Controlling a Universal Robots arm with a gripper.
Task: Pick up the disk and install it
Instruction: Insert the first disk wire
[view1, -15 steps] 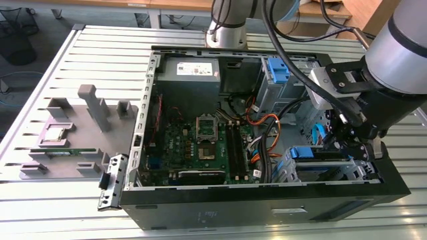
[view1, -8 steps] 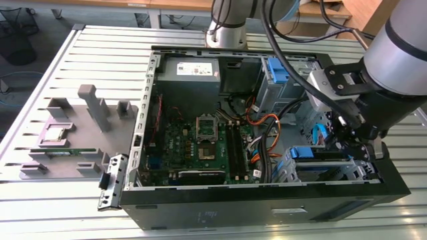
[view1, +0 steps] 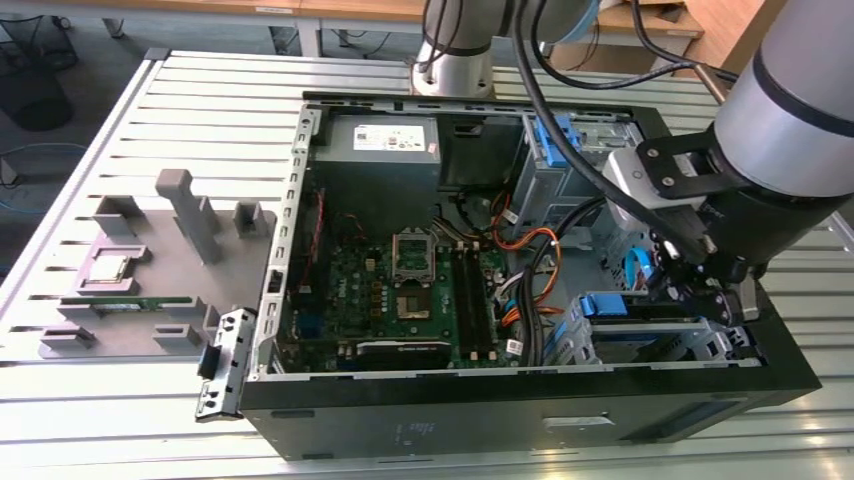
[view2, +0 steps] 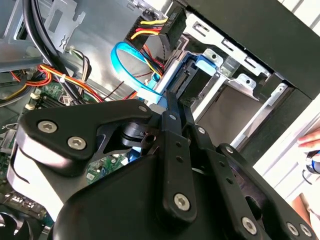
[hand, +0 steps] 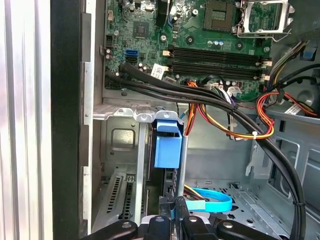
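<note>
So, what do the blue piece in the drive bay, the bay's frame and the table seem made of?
The blue piece looks like moulded plastic: even colour, soft sheen. The bay frame looks like bare sheet metal, probably steel: grey, shiny, with stamped holes and folded tabs. The table seems to be matt silver metal, perhaps aluminium, with long grooves.

Arm (view1: 801, 110) comes in from the exterior view's right, angled down. Gripper (view1: 718, 298) points downward, fingers (view2: 176, 150) closed together.
</note>
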